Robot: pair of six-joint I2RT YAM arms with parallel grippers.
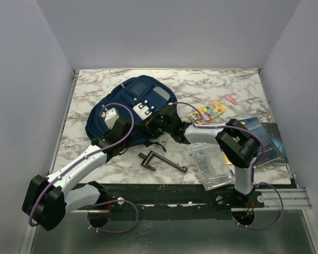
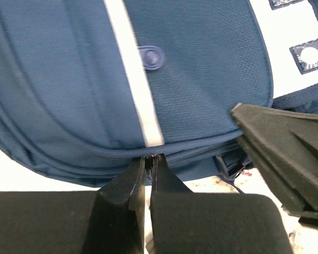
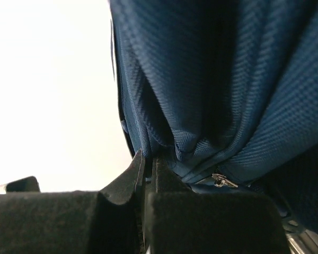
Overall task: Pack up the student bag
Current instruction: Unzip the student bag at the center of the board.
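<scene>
When you check the overhead view, you find the student bag lying flat on the marble table, left of centre toward the far edge, with both arms reaching to its near side. Note that the left gripper has its fingers drawn together to a thin slit, the tips touching the bag's lower seam just below the grey stripe; you cannot tell whether any fabric is caught between them. Note that the right gripper has its fingers pressed together on a bunched fold of the bag's fabric, with a metal zip pull just beside them. To the right of the bag you see a crayon box, a dark book and a clear plastic case. A black metal tool lies near the bag's front edge.
</scene>
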